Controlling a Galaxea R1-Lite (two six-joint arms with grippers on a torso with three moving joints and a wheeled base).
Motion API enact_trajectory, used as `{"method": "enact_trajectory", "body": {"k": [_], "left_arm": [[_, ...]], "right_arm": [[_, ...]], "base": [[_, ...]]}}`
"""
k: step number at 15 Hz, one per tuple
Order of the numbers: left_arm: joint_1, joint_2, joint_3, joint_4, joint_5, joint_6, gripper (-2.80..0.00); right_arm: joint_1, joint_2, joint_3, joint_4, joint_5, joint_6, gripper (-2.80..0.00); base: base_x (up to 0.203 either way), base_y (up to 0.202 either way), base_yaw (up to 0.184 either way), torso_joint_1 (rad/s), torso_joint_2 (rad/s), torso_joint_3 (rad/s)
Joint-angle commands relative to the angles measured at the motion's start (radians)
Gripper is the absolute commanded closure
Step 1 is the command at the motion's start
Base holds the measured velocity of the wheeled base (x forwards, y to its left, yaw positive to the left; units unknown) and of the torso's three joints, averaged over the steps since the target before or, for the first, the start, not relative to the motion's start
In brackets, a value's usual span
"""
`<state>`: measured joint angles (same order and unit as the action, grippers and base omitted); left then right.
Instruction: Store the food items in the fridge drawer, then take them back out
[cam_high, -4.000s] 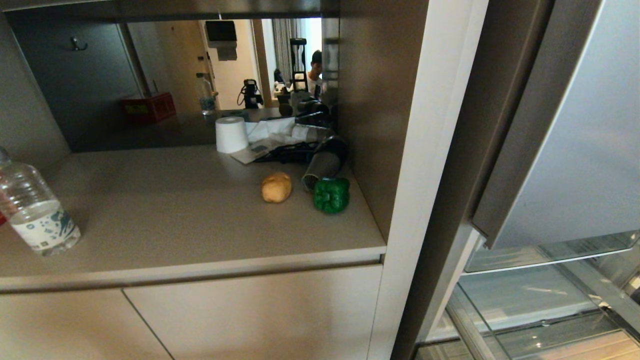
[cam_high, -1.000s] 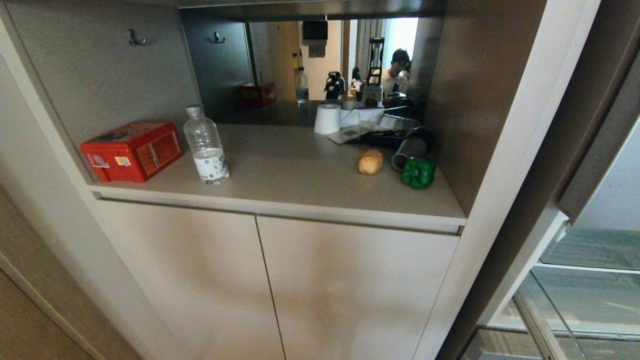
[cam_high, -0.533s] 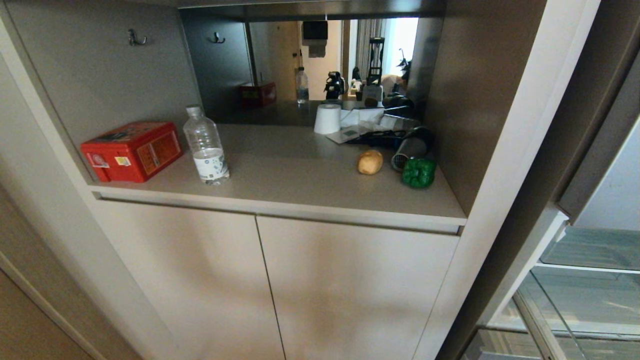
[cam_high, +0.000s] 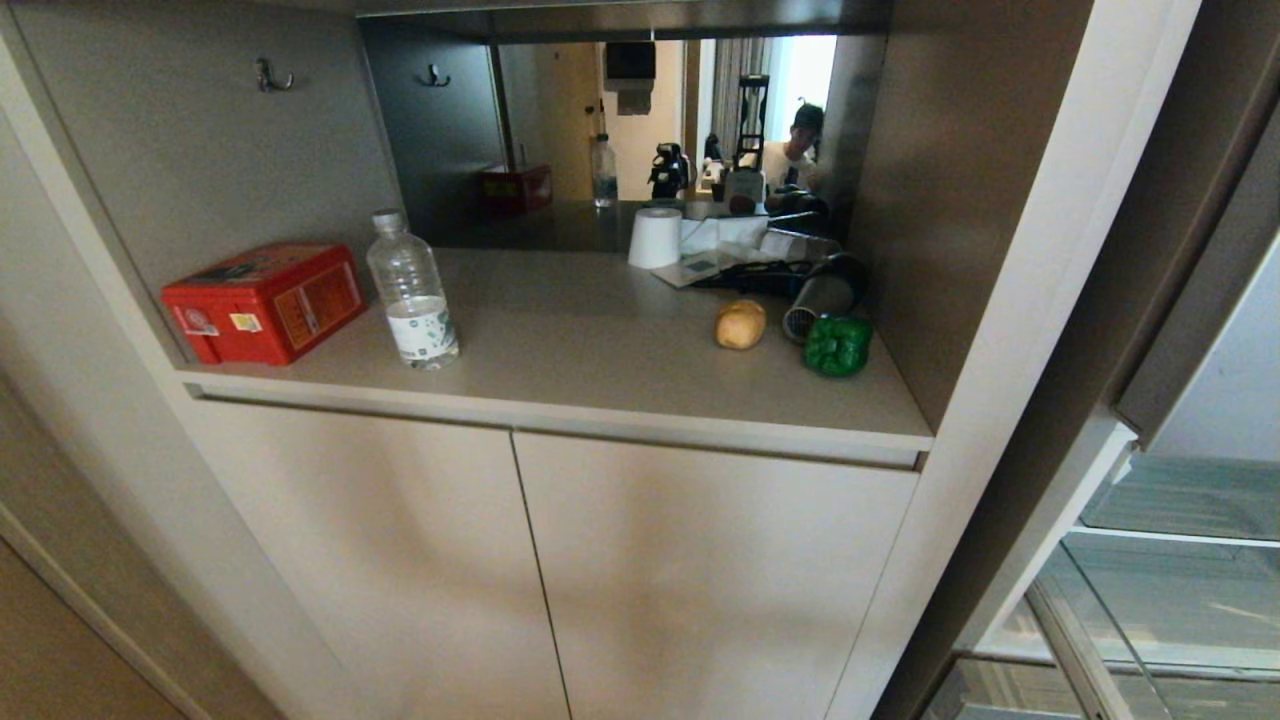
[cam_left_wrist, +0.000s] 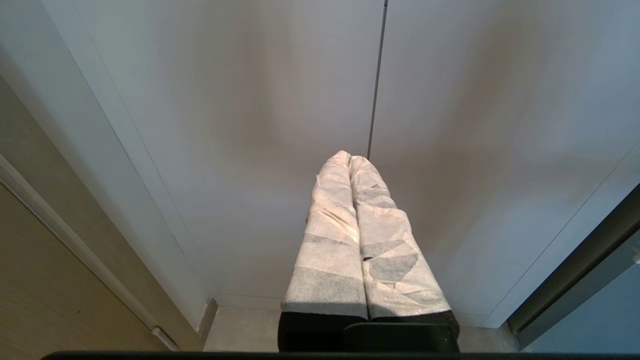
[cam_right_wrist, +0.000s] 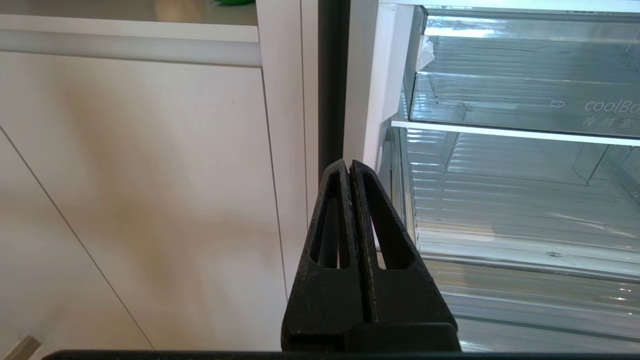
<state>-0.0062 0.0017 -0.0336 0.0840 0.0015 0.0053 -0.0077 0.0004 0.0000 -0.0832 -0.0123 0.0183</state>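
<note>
A tan potato (cam_high: 740, 324) and a green bell pepper (cam_high: 838, 345) lie side by side on the grey counter (cam_high: 600, 370), at its right end. Low on the right, under the tall fridge door (cam_high: 1210, 300), the clear glass panels of the fridge drawer (cam_high: 1160, 600) show; the right wrist view has them as ribbed clear walls (cam_right_wrist: 520, 200). Neither gripper is in the head view. My left gripper (cam_left_wrist: 349, 157), wrapped in white, is shut and empty before the cabinet doors. My right gripper (cam_right_wrist: 349, 165) is shut and empty by the fridge's left edge.
On the counter stand a red tin (cam_high: 262, 301), a water bottle (cam_high: 411, 290), a white paper roll (cam_high: 655, 237) and a hair dryer (cam_high: 822, 295) just behind the pepper. Closed cabinet doors (cam_high: 600, 580) fill the space below. A mirror at the back reflects a person (cam_high: 795, 140).
Since four seconds ago the camera has drawn back, so the red tin and cabinet doors came into view. Over the last second only the person's reflection has shifted.
</note>
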Motion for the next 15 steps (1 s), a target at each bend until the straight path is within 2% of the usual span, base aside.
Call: {"method": "enact_trajectory", "body": {"k": [1,8,13,15], "left_arm": [[0.0,0.001,0.0,0.0,0.001,-0.001,0.0],[0.0,0.001,0.0,0.0,0.002,-0.001,0.0],[0.0,0.001,0.0,0.0,0.001,0.001,0.0],[0.0,0.001,0.0,0.0,0.0,0.0,0.0]], "right_arm": [[0.0,-0.002,0.031,-0.001,0.0,0.0,0.0],[0.0,-0.002,0.031,-0.001,0.0,0.0,0.0],[0.0,-0.002,0.031,0.001,0.008,-0.045,0.0],[0.0,0.009,-0.024,0.001,0.035,-0.045,0.0]], "base": [[0.0,0.0,0.0,0.0,0.0,0.0],[0.0,0.0,0.0,0.0,0.0,0.0],[0.0,0.0,0.0,0.0,0.0,0.0],[0.0,0.0,0.0,0.0,0.0,0.0]]}}
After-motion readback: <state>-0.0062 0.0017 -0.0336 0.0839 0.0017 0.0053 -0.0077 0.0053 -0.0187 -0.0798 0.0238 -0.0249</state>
